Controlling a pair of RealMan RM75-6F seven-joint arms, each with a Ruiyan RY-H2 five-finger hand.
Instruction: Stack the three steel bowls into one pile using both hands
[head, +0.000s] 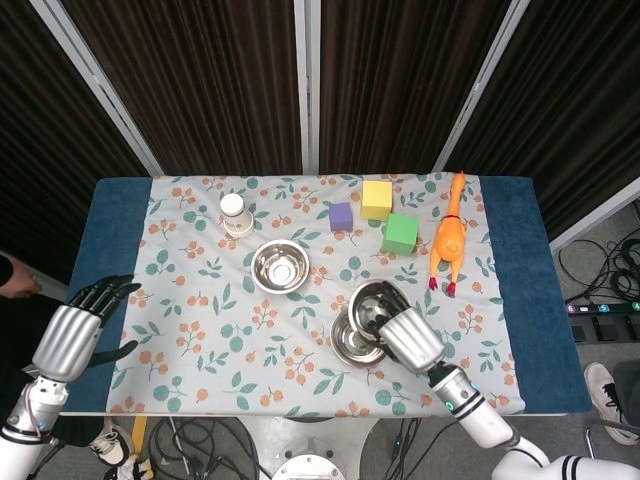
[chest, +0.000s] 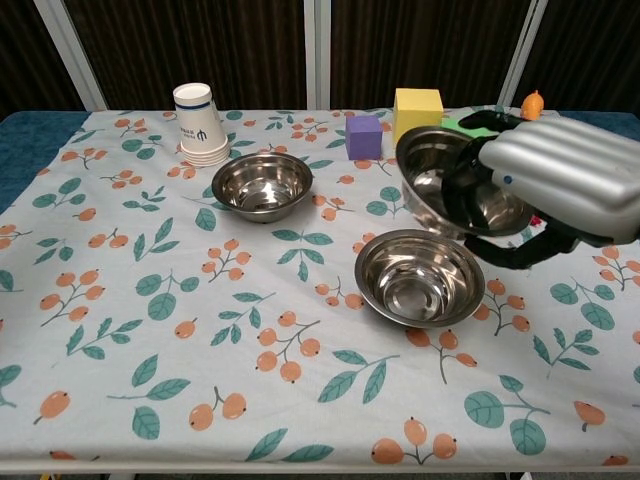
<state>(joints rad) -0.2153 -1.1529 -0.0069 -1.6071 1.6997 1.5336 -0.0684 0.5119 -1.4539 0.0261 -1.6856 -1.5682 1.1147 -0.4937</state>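
Observation:
My right hand (head: 408, 338) (chest: 553, 188) grips a steel bowl (head: 374, 300) (chest: 445, 184) by its rim and holds it tilted in the air, just above and to the right of a second steel bowl (head: 352, 340) (chest: 418, 277) that sits on the cloth. The third steel bowl (head: 280, 266) (chest: 261, 185) rests further left and back on the table. At the table's left edge my left hand (head: 76, 332) hovers with fingers spread and nothing in it; the chest view does not show it.
A stack of paper cups (head: 235, 214) (chest: 199, 124) stands back left. A purple cube (head: 341, 216) (chest: 364, 136), a yellow cube (head: 377, 199) (chest: 416, 108), a green cube (head: 400, 234) and an orange rubber chicken (head: 449, 238) lie along the back right. The floral cloth (chest: 180, 330) covers the table.

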